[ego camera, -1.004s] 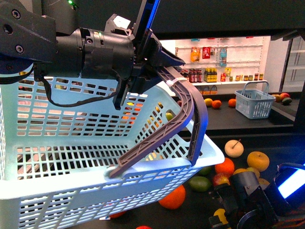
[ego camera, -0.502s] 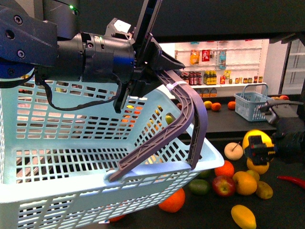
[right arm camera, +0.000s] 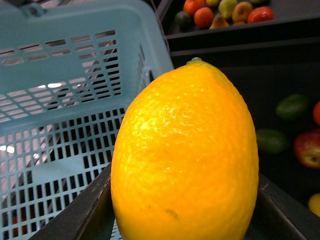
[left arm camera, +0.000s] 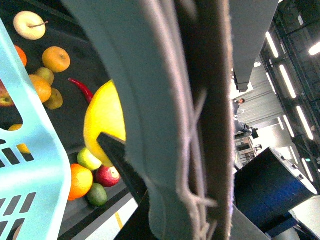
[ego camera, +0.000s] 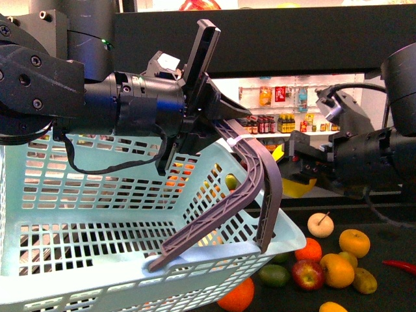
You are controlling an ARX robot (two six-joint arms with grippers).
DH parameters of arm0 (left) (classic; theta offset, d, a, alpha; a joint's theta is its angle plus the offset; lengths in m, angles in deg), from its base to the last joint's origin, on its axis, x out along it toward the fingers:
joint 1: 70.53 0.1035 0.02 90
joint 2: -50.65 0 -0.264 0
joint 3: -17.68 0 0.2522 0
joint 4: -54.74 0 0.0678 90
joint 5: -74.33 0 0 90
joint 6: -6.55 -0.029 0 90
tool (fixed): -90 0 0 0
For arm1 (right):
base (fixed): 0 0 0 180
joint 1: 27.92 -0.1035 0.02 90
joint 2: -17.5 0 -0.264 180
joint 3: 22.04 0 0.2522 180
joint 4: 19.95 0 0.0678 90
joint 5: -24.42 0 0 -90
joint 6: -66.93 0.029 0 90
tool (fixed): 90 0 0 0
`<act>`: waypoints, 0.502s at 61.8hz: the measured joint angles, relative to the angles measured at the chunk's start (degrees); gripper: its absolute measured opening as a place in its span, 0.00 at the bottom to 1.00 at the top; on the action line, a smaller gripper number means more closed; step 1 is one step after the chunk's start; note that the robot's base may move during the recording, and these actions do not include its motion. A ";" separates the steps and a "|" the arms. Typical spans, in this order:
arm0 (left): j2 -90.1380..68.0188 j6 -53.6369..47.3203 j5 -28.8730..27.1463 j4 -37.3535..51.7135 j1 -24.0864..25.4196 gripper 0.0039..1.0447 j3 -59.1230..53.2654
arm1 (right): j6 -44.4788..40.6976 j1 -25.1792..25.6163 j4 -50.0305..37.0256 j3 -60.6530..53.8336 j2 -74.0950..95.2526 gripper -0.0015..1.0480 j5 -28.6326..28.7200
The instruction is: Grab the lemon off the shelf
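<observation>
The lemon [right arm camera: 185, 160], bright yellow and oval, fills the right wrist view, pinched between two dark fingers [right arm camera: 85, 215]. My right gripper [ego camera: 300, 170] is shut on it, raised above the black shelf tray [ego camera: 387, 224] and just right of the light-blue basket [ego camera: 97, 214]. Only a yellow sliver of the lemon [ego camera: 298, 188] shows in the front view. My left gripper [ego camera: 218, 114] is shut on the grey basket handle [ego camera: 260, 169], holding the basket up. That handle [left arm camera: 190, 120] blocks most of the left wrist view, with the lemon [left arm camera: 102, 125] beyond it.
Loose fruit lies on the tray below: oranges [ego camera: 354, 242], a red apple [ego camera: 307, 273], a green mango [ego camera: 274, 275], a pale round fruit with a stem [ego camera: 320, 224] and a red chili [ego camera: 400, 265]. A dark upper tier [ego camera: 292, 19] hangs overhead. White store shelves [ego camera: 292, 97] stand behind.
My right gripper has lifted from among the fruit on the tray, with the lemon in it, and moved up and left toward the basket. The basket has shifted only slightly.
</observation>
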 joint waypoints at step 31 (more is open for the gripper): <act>0.00 -0.02 0.02 0.00 -0.02 0.08 0.00 | 3.41 -5.90 0.13 -0.24 4.15 0.77 -0.76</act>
